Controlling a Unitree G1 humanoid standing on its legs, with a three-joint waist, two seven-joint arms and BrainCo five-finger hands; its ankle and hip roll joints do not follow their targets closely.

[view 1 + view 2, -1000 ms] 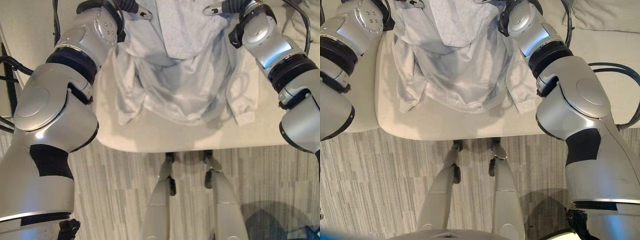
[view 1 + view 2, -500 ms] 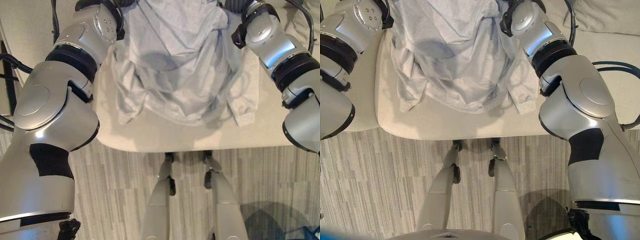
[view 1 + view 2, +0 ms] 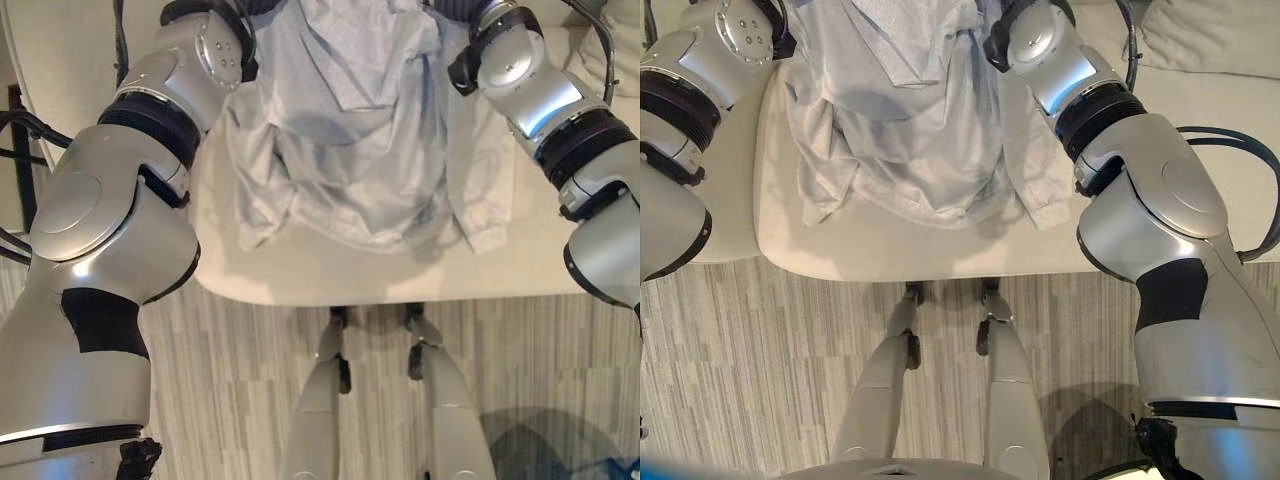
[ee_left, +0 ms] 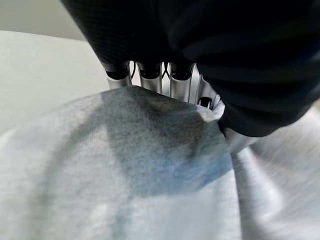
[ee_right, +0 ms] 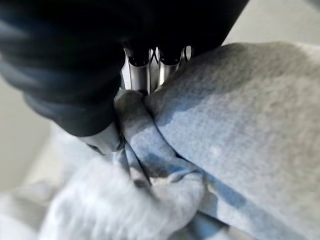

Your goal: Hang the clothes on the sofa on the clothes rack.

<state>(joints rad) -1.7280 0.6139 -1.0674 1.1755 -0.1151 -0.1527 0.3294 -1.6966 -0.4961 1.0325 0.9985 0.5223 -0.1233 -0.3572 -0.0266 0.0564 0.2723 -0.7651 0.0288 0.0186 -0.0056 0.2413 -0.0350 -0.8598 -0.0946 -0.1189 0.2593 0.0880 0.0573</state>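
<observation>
Cream padded sofa seat over striped grey flooring, seen from above. Left hand with fingers curled into a fold of the pale grey-blue soft cotton garment, thumb pinching the cloth from above; right hand likewise clamped on a bunched ridge of the same fabric. Garment held up by its upper edge between both arms, lower hem and one cuffed sleeve resting crumpled on the cushion. No clothes rack to be seen. Likely risks: shallow pinch slipping under the fabric's weight, uneven lift twisting the shoulders, trailing sleeve dragging or snagging on the seat edge, folds masking the neck opening at hanging time.
</observation>
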